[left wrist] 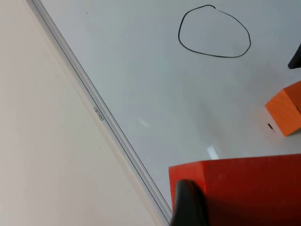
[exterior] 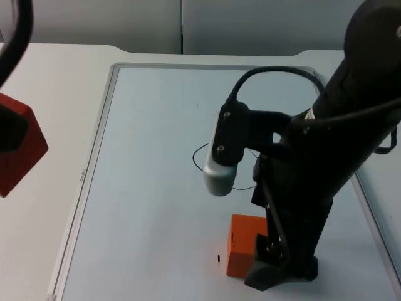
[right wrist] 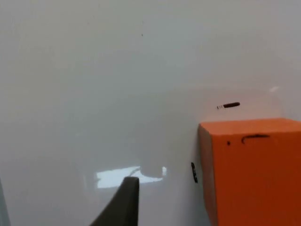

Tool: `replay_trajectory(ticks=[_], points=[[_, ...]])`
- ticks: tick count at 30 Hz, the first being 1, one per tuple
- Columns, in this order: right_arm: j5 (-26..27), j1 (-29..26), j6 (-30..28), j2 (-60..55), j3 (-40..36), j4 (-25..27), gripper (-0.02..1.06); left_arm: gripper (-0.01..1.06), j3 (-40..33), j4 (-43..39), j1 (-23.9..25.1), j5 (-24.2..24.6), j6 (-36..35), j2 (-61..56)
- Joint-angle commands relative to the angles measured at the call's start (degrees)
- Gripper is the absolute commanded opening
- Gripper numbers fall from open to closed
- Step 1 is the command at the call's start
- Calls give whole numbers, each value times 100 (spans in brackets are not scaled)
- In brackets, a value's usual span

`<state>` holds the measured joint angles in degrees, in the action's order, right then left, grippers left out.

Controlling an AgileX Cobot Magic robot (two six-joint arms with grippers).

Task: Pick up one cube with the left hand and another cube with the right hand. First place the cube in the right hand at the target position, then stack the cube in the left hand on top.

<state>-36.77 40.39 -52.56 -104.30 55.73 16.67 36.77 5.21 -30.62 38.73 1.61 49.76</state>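
I am looking at a white table (exterior: 56, 81) that ends at a grey partition wall (exterior: 94, 19). On the table lies a pale whiteboard (exterior: 156, 219) with a thin metal frame. A hand-drawn black circle (left wrist: 214, 32) marks the board; in the top view the right arm covers most of it.

The left gripper (exterior: 9, 132) hangs over the table beside the board's left edge and is clamped on a red cube (exterior: 19, 147). I see the cube cut off by the picture's border from above, and in the left wrist view one black fingertip (left wrist: 188, 202) presses against its face.

The right gripper (exterior: 272, 260) is down at the near part of the board, right against an orange cube (exterior: 241, 244) that rests on the surface. In the right wrist view the cube stands beside one dark fingertip (right wrist: 122, 202) with a gap between them; the other finger is out of frame, so I cannot tell whether the jaws are spread or closed on it. A small black mark (exterior: 218, 258) sits on the board just beside the cube. The cube's right side is hidden behind the arm.
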Motion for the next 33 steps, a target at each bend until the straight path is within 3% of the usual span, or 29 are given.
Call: replay_trajectory(ticks=[1, 8, 13, 15, 17, 18, 21, 22, 26, 33], points=[[102, 26, 12, -163, 41, -9, 99, 19, -24, 29, -48, -56, -10, -43], [213, 26, 12, -415, 41, -9, 98, 19, -24, 29, -48, -56, -10, -43], [250, 26, 12, -454, 41, -21, 85, 19, -24, 29, -48, -56, -10, -43], [306, 26, 12, -454, 41, -33, 69, 19, -24, 29, -48, -56, -10, -43], [318, 26, 12, -454, 41, -33, 59, 19, -24, 29, -48, -56, -10, -43], [318, 26, 12, -454, 41, -33, 59, 19, -24, 29, -48, -56, -10, -43], [318, 26, 12, -454, 41, -33, 35, 19, -24, 29, -48, -66, -10, -43], [318, 26, 12, -454, 41, -33, 35, 19, -24, 29, -48, -66, -10, -43], [318, 26, 12, -425, 51, -33, 2, 19, -24, 6, -48, -66, -10, -43], [215, 26, 448, 94, 62, -33, 0, 19, -24, 6, -48, -66, -10, -43]])
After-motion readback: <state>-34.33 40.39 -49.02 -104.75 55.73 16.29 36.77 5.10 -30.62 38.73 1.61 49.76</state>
